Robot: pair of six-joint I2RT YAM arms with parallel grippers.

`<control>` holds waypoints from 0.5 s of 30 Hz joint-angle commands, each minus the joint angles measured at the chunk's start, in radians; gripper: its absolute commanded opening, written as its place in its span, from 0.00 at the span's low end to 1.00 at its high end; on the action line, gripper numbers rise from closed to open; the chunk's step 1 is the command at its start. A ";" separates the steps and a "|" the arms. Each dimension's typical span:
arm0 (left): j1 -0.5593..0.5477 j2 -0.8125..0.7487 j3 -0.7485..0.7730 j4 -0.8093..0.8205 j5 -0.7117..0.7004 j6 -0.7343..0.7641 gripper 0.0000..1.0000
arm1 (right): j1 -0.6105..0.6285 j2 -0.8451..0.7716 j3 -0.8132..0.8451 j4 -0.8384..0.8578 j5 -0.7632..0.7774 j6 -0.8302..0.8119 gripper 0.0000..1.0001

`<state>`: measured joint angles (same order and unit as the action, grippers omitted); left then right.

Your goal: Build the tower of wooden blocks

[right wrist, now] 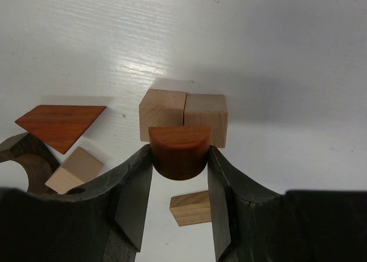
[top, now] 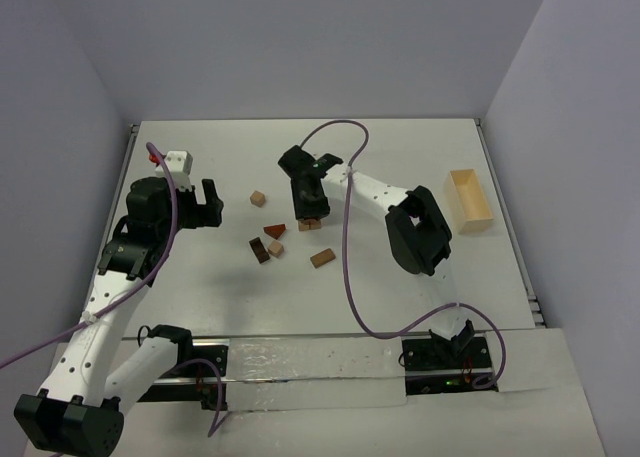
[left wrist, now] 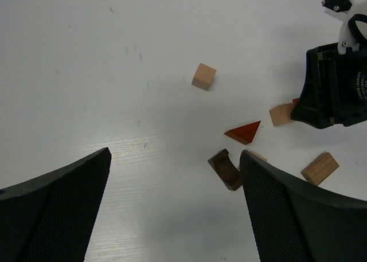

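Note:
My right gripper [right wrist: 179, 153] is shut on a reddish-brown half-round block [right wrist: 179, 143], held just over two tan cubes [right wrist: 163, 114] standing side by side on the table. In the top view that gripper [top: 308, 213] is near the table's middle, over those blocks [top: 309, 223]. To their left lie a red triangular piece [right wrist: 60, 124], a small tan block [right wrist: 74, 170] and a dark brown arch [right wrist: 17, 161]; a tan bar [right wrist: 191, 208] lies below the jaws. My left gripper [left wrist: 175, 159] hangs open over bare table, with a lone tan cube [left wrist: 203, 77] ahead of it and the arch [left wrist: 225, 169] by its right finger.
A pale wooden box [top: 470, 199] stands at the right side of the table. The loose blocks lie in a cluster between the two arms: the triangle [top: 274, 231], the arch [top: 259, 249], the bar [top: 322, 258], and the lone cube [top: 258, 198].

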<state>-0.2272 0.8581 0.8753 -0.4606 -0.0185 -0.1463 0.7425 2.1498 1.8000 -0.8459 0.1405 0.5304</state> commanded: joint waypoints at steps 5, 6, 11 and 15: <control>0.012 -0.017 -0.001 0.038 0.011 -0.010 0.99 | 0.008 0.025 0.044 -0.007 0.032 0.007 0.20; 0.013 -0.018 -0.001 0.037 0.011 -0.011 0.99 | 0.008 0.025 0.044 -0.006 0.033 0.006 0.20; 0.017 -0.021 -0.002 0.039 0.011 -0.012 0.99 | 0.009 0.029 0.042 -0.005 0.030 0.003 0.24; 0.019 -0.024 -0.004 0.039 0.011 -0.010 0.99 | 0.008 0.033 0.044 -0.007 0.031 0.002 0.25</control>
<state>-0.2185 0.8506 0.8702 -0.4599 -0.0185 -0.1467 0.7429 2.1681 1.8000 -0.8459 0.1421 0.5301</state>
